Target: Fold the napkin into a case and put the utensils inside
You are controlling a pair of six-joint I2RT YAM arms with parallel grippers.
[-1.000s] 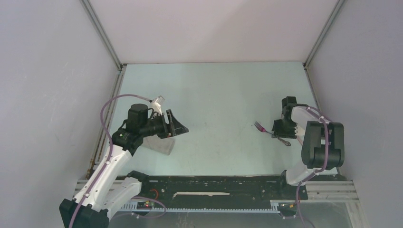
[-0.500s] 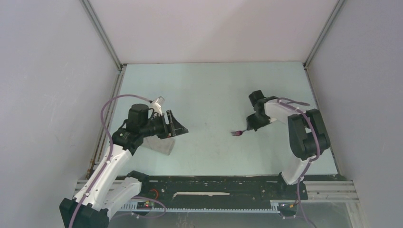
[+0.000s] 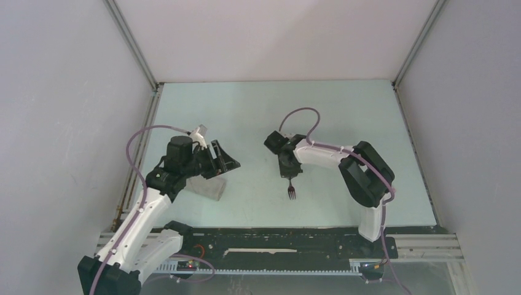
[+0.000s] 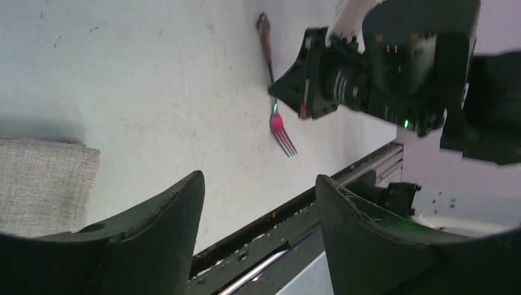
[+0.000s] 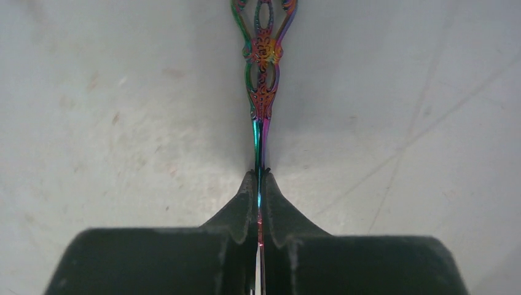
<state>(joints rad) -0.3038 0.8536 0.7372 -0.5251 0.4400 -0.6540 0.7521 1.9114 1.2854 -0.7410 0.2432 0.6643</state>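
One fork (image 3: 291, 189), found pinched at the thin neck by right gripper (image 3: 287, 171), clenched tight on it, at mid-worktop (image 3: 246, 104); tines toward the near edge, ornate pinkish handle out past the fingertips. One grey napkin (image 3: 206, 188), folded small, found flat at the left, near left gripper (image 3: 225, 162); noted that gripper spread wide, grasping nothing, faced toward the fork.

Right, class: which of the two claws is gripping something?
The right claw, pinched shut on the fork at its thin stem; the left claw stands wide open and empty.
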